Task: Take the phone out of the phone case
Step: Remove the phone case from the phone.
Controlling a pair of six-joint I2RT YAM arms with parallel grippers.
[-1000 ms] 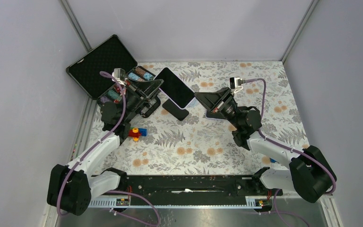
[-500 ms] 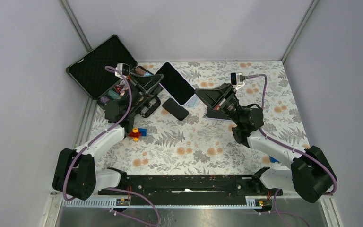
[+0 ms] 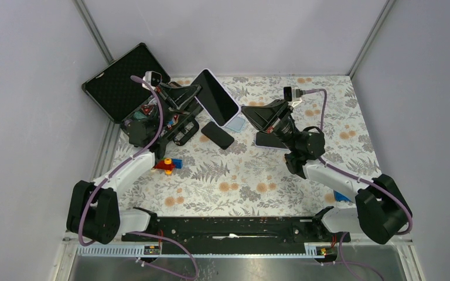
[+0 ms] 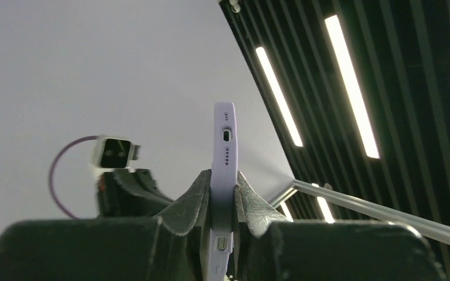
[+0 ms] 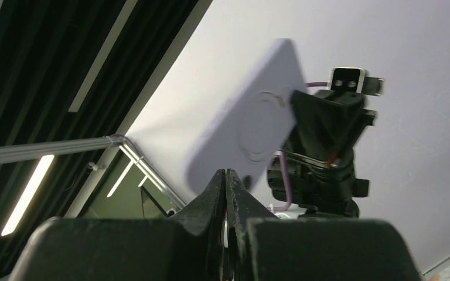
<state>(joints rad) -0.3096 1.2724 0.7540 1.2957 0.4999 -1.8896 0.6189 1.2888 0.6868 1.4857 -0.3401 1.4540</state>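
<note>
Pinched the phone (image 3: 215,98), in its lilac case (image 5: 252,117), across front and back between the left fingers (image 4: 190,199). Held it well clear of the surface (image 3: 258,175), in the upper middle of the overhead frame, with the screen tilted up and the port end towards the left wrist camera. Gripped near one long edge, probably to leave the case's back and far corner free for the other arm.

Pressed the right fingers (image 5: 214,196) fully together with nothing between them. Placed their tip at the lower right corner of the case, from the back side. Could not tell from either view whether touching or just beside. Judged the closed tip to be meant as a wedge, for peeling the rim away or pushing the phone out from behind.

Not yet separated, with lilac rim seen around the screen. Noted a second dark phone (image 3: 217,134) flat on the surface just below, and an open black box (image 3: 120,82) at the upper left.
</note>
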